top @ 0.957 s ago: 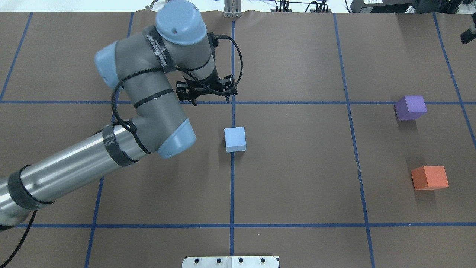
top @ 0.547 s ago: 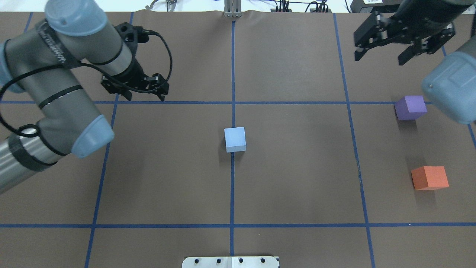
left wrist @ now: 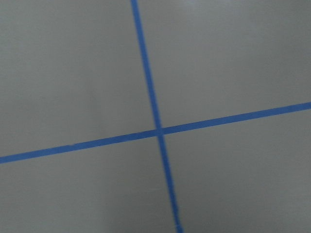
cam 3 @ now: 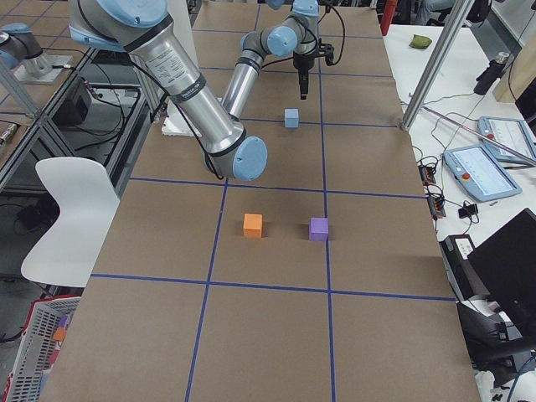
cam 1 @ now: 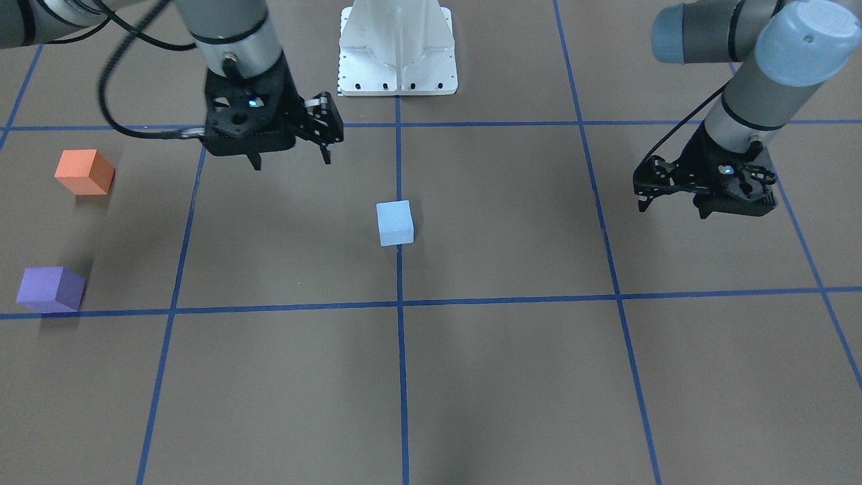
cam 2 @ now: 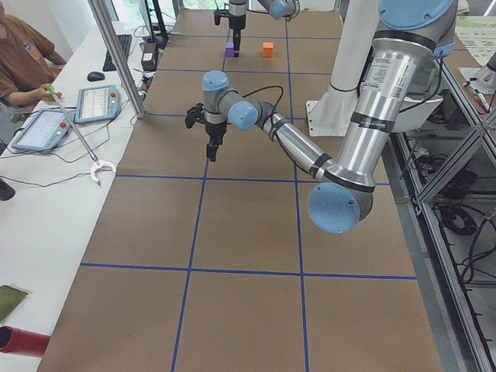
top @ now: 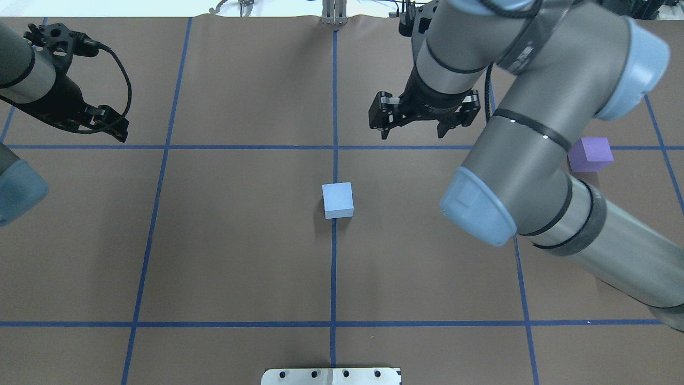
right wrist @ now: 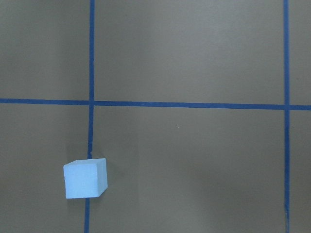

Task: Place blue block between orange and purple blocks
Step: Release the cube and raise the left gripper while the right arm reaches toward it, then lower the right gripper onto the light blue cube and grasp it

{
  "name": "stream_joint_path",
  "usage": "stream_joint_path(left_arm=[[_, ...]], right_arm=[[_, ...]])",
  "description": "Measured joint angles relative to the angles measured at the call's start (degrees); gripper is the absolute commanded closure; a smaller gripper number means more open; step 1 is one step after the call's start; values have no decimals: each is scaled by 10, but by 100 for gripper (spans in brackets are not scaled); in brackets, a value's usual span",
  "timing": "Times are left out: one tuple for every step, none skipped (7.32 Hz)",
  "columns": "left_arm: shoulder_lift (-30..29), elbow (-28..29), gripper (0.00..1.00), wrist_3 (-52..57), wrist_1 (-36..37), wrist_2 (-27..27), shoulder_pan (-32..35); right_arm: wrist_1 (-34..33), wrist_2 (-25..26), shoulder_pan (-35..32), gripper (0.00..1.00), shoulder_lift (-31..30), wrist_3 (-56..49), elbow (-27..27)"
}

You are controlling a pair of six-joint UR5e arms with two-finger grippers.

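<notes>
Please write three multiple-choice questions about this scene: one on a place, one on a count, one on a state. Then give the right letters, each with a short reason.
1. Where does the blue block stand?
A. On a blue tape line
B. Between the two other blocks
C. Inside a gripper

2. How many blocks are on the table?
A. Two
B. Three
C. Four

3. In what state is the right gripper?
A. Shut on a block
B. Open and empty
C. Shut on nothing

Answers:
1 A: in the overhead view the line shows on both sides of the block.
2 B: the front-facing view shows the blue one, the orange block and the purple block.
3 B: its fingers stand apart with nothing between them.
</notes>
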State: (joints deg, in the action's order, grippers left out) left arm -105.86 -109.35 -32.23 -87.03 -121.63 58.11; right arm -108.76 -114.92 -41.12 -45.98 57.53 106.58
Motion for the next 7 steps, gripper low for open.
stream_joint_path(left_arm=[[8,0,0,13,0,0,8],[11,0,0,17,0,0,12],[12,0,0,19,0,1,15],[12,1,0,20,0,1,18],[13,2,0,21,0,1,19],[13,2,0,21,-1,1,20],[13,4,0,21,-1,1,20]], right_arm=[[53,23,29,0,4,18,-46],[93,39,50,0,12,22,-92],[125,47,64,0,24,21,-133],[145,51,74,0,39,15,-165],[154,56,82,0,54,4,-189],[158,61,87,0,66,-5,-209],[162,66,92,0,72,-11,-227]])
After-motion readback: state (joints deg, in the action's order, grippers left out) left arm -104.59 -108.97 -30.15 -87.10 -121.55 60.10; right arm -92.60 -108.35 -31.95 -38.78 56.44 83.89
